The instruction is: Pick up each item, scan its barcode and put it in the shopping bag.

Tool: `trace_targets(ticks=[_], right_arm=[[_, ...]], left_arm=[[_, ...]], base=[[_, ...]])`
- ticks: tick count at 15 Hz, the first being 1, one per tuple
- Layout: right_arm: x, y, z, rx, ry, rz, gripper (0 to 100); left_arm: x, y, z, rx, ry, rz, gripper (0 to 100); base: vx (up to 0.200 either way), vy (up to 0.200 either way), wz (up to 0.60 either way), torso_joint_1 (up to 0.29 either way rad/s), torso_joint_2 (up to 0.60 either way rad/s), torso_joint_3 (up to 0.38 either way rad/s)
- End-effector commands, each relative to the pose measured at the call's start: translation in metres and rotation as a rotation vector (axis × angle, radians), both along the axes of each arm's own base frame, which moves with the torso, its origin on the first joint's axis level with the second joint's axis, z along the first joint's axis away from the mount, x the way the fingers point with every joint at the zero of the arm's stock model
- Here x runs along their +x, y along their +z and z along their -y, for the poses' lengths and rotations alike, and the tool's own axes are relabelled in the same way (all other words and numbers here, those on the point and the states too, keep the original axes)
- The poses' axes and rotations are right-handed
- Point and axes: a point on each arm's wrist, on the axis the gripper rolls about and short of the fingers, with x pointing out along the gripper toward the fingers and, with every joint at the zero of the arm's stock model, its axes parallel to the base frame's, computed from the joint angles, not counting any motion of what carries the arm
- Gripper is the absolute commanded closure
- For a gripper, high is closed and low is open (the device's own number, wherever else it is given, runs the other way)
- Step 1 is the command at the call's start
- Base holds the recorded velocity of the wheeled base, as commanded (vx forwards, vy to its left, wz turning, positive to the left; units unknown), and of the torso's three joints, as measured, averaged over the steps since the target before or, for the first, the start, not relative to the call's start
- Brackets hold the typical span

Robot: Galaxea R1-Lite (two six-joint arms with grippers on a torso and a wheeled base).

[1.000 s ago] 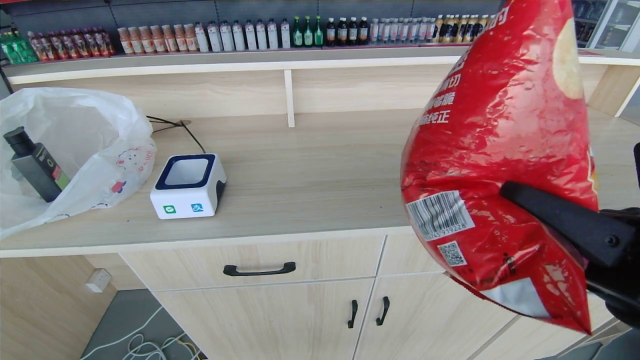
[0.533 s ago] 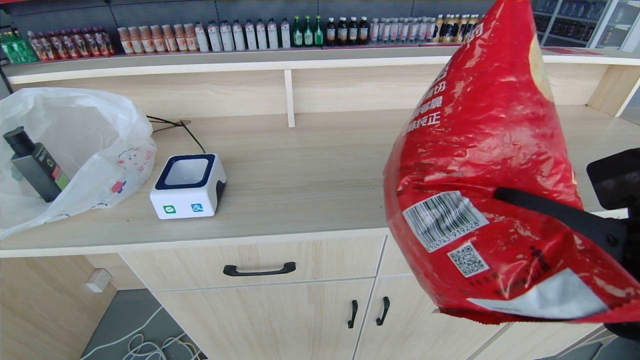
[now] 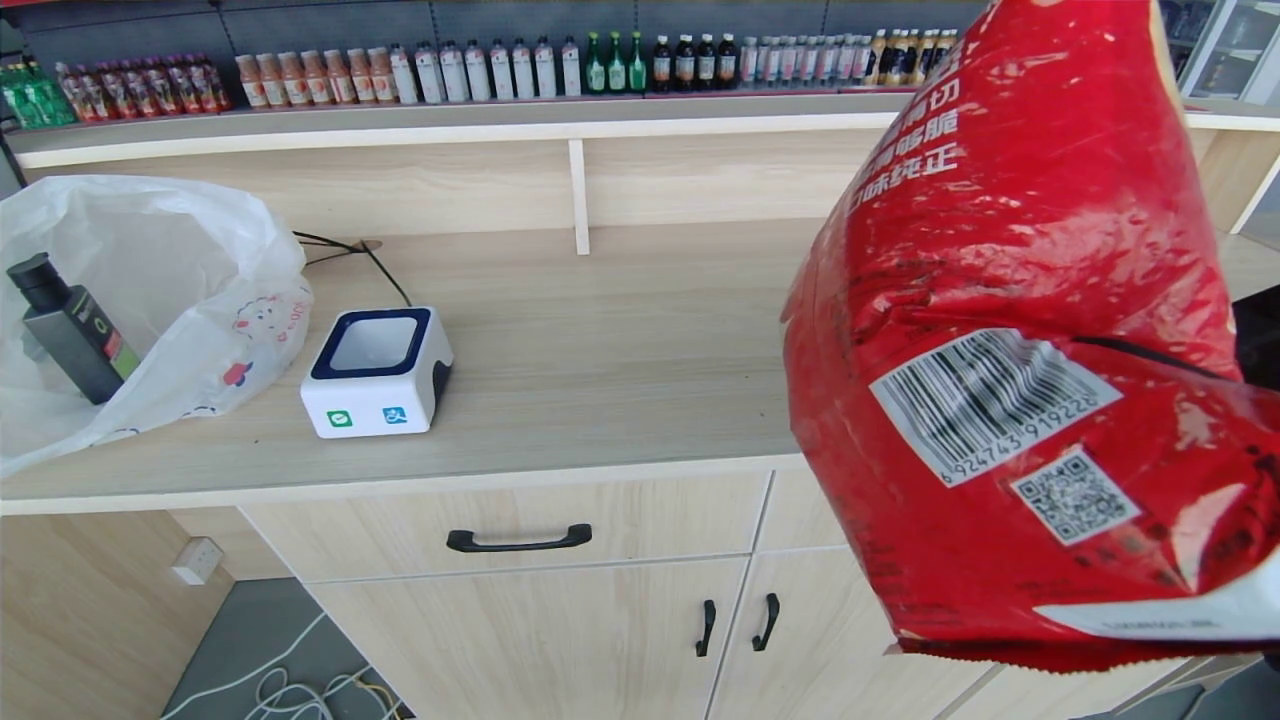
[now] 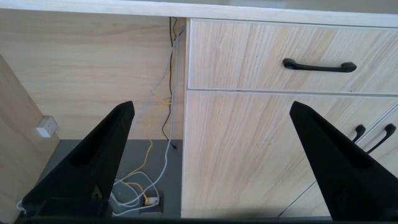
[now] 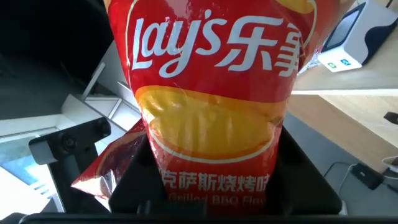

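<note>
red chip bag (image 3: 1010, 250), white navy-rimmed scanner (image 3: 366, 396), dark bottle (image 3: 75, 340)

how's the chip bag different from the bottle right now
The chip bag is red and crinkly, the bottle dark and slim. The chip bag is held off the counter by the right claw; the bottle sits tilted inside the shopping bag. Both are shop items.
</note>
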Motion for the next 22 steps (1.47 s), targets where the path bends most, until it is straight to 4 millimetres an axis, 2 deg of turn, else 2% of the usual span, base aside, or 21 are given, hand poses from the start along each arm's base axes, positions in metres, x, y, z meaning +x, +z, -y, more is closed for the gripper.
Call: trace_targets(ticks=[1,22], right_arm=[[-0.0003,0.0001,-0.0011,0.000,0.005,0.001,100],[-0.0036,-0.0060,-0.0075,-0.034,0.028,0.021,100]], left_arm=[[0.0000,0.0000,0.0000,0.000,0.001,0.000,0],[0.0000,0.0000,0.0000,0.000,0.000,0.000,0]], base=[[0.000,0.000,0.00,0.000,0.00,0.000],[0.000,0.000,0.00,0.000,0.00,0.000]])
